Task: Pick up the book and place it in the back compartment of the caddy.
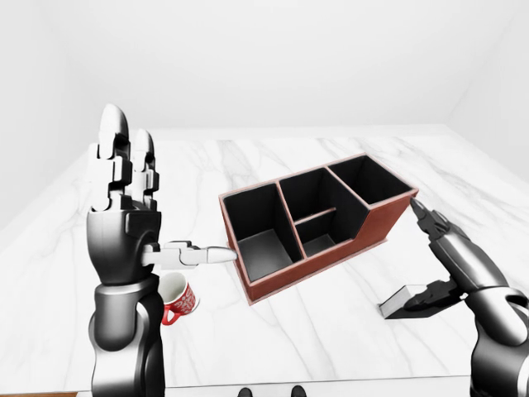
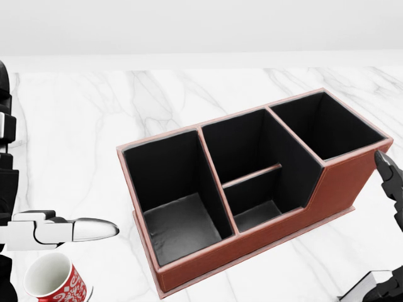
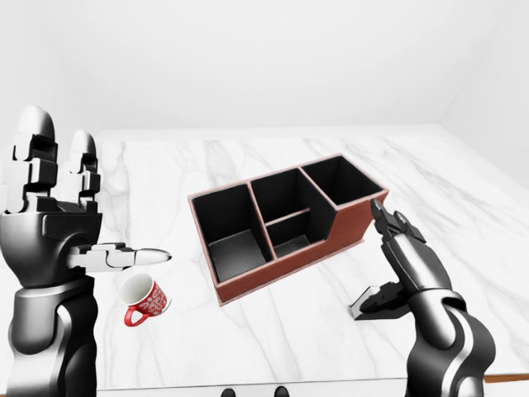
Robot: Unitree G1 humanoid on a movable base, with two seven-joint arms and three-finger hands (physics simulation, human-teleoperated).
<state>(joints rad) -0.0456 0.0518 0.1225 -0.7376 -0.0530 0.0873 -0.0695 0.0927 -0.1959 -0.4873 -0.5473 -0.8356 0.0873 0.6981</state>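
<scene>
The caddy is a brown box with black compartments, set at a slant in the middle of the white marble table. The book is a thin dark slab lying flat on the table at the lower right of the left-eye view, below the caddy's right end. My right hand is open beside it: the upper fingers reach up toward the caddy's right end, and the lower digits touch the book's right edge. My left hand is open and raised at the left, its thumb pointing at the caddy's left end.
A red and white mug lies tipped on the table below my left thumb, left of the caddy. The table's near edge runs along the bottom of the eye views. A plain white wall stands beyond the table.
</scene>
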